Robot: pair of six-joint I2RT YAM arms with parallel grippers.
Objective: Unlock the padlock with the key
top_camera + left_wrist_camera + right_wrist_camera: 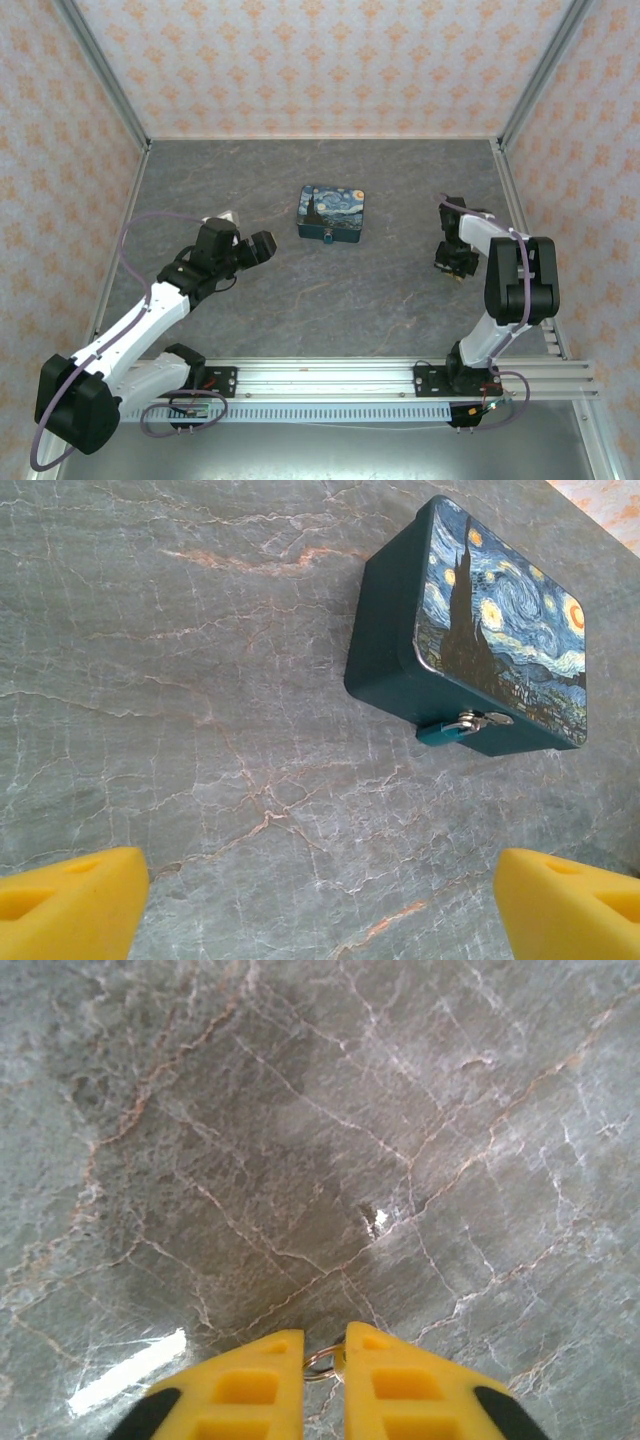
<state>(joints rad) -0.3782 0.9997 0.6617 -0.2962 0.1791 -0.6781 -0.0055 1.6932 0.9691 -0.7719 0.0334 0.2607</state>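
From above, the dark-blue tin (331, 212) sat mid-table with its long side running left to right, and the padlock (328, 238) hung at the middle of its near wall, facing the arm bases. The left gripper (265, 247) lay just to the left of the lock, on a low outstretched arm aimed at the tin, and was clearly the nearer of the two. The right gripper (450, 265) stood well apart on the other side, its arm folded upright with the wrist pointing straight down at the table (380, 300). So the lock lay to the right claw's left and slightly farther out. Through the left wrist camera, the left gripper (320, 908) had its yellow fingertips (70, 900) at opposite lower corners, wide apart and holding nothing. The padlock (442, 733) sat ahead and to the right, a small teal body lying along the tin's (400, 660) wall under a silver hasp. Through the right wrist camera, the right gripper (323, 1365) had its pads almost together, down at the marble, with a small key ring (320, 1362) pinched in the slit between them. The key's blade was not visible. By my judgement, that claw needed to lift and carry leftward toward the lock.
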